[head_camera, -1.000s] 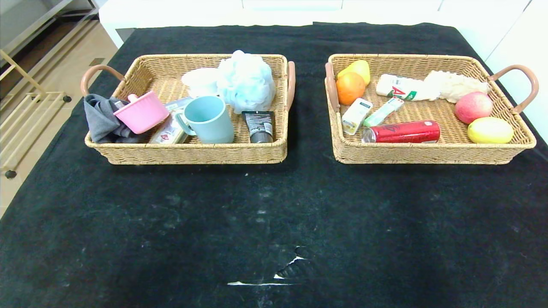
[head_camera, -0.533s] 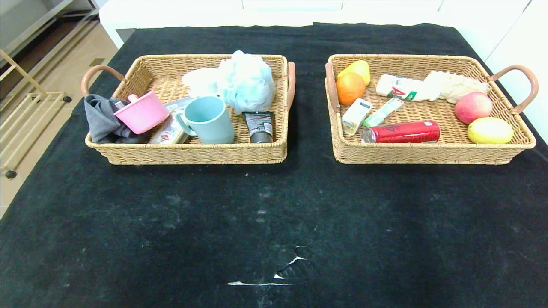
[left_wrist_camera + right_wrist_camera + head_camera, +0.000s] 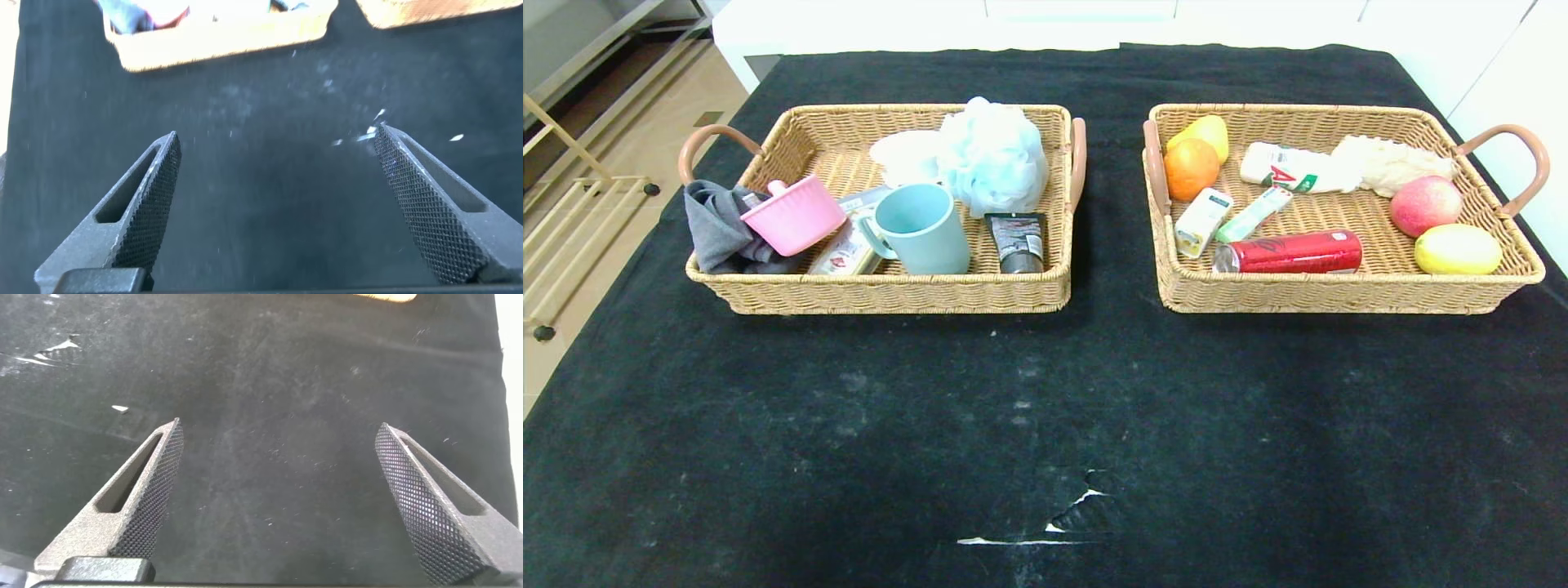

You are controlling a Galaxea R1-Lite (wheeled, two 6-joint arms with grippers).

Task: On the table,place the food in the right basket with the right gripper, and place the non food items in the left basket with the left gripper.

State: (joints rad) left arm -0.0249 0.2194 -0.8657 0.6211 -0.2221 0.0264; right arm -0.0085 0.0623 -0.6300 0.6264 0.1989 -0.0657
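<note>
The left basket (image 3: 890, 296) holds the pink pot (image 3: 796, 216), the white ridged disc (image 3: 903, 153) and the black tube (image 3: 1018, 241). In the right basket (image 3: 1339, 296) lie the red can (image 3: 1294, 251), the small drink carton (image 3: 1201, 220) and the candy stick (image 3: 1254, 214). Neither gripper shows in the head view. My left gripper (image 3: 277, 132) hangs open over bare black table (image 3: 1045, 408), short of a basket's front wall (image 3: 221, 42). My right gripper (image 3: 279, 425) is open too, with only cloth between its fingers.
A teal mug (image 3: 921, 229), blue bath pouf (image 3: 992, 155) and grey cloth (image 3: 712, 229) share the left basket. An orange (image 3: 1191, 167), apple (image 3: 1425, 204), lemon (image 3: 1458, 249) and white bottle (image 3: 1290, 167) are in the right one. The cloth is torn near the front (image 3: 1078, 506).
</note>
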